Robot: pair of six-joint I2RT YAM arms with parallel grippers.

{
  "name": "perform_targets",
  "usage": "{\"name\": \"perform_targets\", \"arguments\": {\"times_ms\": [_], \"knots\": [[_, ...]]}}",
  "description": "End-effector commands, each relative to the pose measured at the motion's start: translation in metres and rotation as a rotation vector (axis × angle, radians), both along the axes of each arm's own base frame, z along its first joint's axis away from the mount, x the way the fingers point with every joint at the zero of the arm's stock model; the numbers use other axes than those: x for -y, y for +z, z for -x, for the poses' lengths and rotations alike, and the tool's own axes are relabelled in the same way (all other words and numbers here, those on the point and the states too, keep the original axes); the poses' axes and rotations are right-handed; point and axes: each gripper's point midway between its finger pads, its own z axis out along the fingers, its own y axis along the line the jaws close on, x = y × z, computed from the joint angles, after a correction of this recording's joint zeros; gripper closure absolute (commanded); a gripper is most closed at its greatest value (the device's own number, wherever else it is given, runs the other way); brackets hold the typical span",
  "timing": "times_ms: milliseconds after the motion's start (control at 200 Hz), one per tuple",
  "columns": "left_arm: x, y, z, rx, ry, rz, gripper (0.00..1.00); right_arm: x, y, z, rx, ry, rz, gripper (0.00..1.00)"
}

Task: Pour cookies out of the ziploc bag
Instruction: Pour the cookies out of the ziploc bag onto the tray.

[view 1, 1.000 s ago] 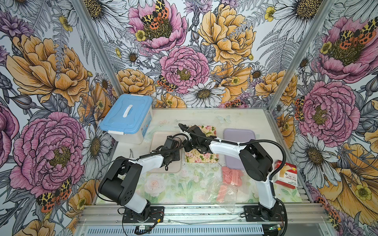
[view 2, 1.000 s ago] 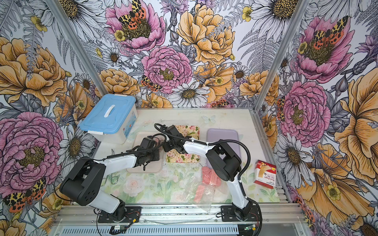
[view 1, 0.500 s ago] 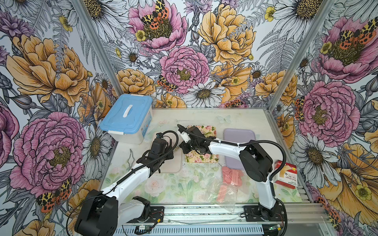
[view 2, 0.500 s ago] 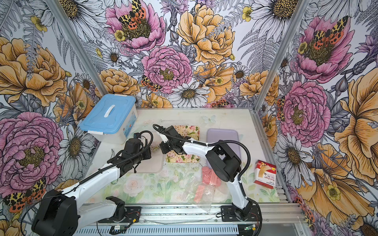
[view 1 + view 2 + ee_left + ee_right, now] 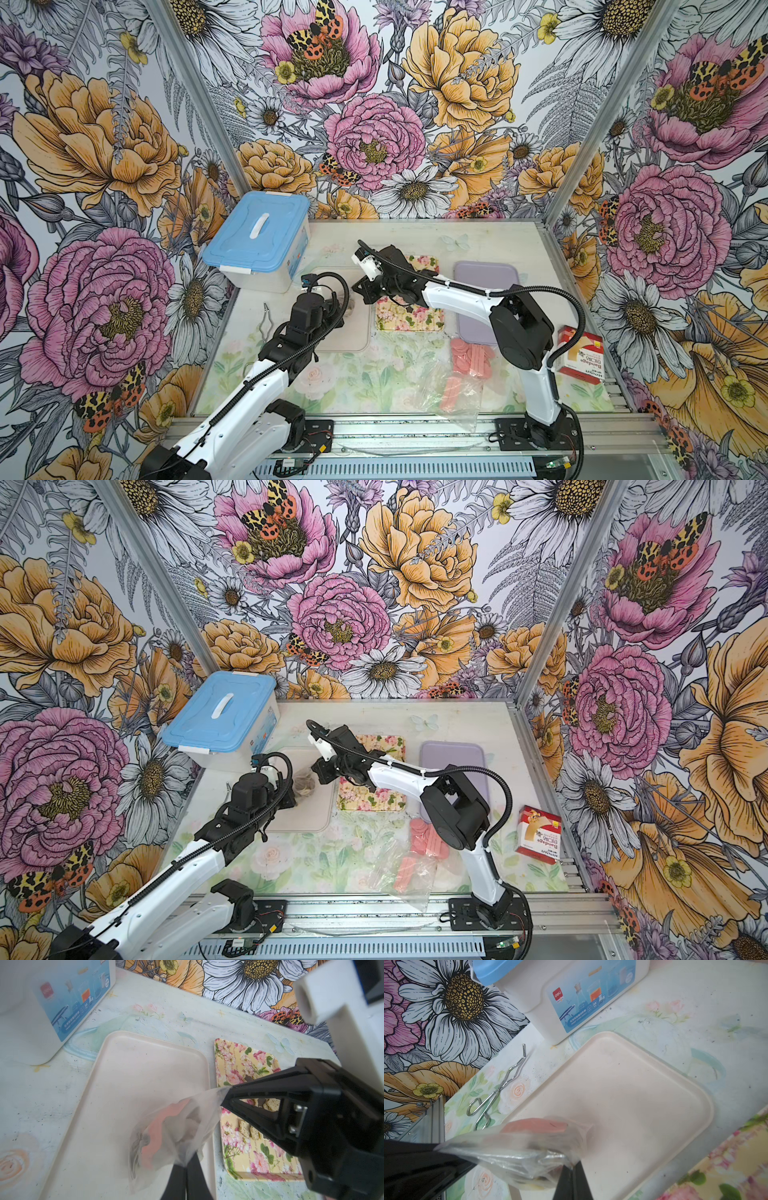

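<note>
Flower-papered booth walls all round, pale painted tabletop (image 5: 332, 386) below. Above the cream tray (image 5: 124, 1064), a small clear ziploc bag (image 5: 172, 1132) slung between both arms: left gripper (image 5: 185, 1164) pinched shut on one corner of the film, right gripper (image 5: 572, 1164) pinched shut on another, fingers pressed together with only plastic between them. Inside, a loose clump of cookies (image 5: 158, 1126), pink discs and darker small pieces, sagging the film into a pouch; which way the mouth faces, impossible to tell. Probably light, limp and slippery: no stiffness to the film, so best taken by corners or seam, never through the contents. Brittle biscuits, likely to chip under a squeeze or a long drop; better tipped low over the tray with the bottom corners lifted. A few pale pieces already on the floral tray (image 5: 409, 322) just beside. Nearer the front edge, a second crumpled bag (image 5: 457, 390) and a heap of pink discs (image 5: 471, 355). Well apart: blue-lidded box (image 5: 257, 232), purple tray (image 5: 486, 274), wire tongs (image 5: 500, 1084).
</note>
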Motion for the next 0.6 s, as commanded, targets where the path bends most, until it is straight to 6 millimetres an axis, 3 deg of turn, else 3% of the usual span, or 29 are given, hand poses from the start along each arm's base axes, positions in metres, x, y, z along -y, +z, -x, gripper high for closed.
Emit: {"name": "perform_targets", "arguments": {"times_ms": [0,105,345,595], "knots": [[-0.013,0.009,-0.006,0.063,0.054,-0.036,1.0,0.006,0.014,-0.005,0.019,-0.03,-0.015,1.0],[-0.017,0.007,-0.007,0.064,0.064,-0.049,1.0,0.002,0.007,-0.006,0.005,-0.022,-0.014,1.0],[-0.02,0.002,-0.01,0.052,0.074,-0.067,1.0,0.006,0.013,-0.011,0.042,-0.036,-0.005,1.0],[-0.028,-0.004,-0.012,0.056,0.085,-0.095,1.0,0.009,0.0,-0.017,0.05,-0.061,0.029,1.0]]}}
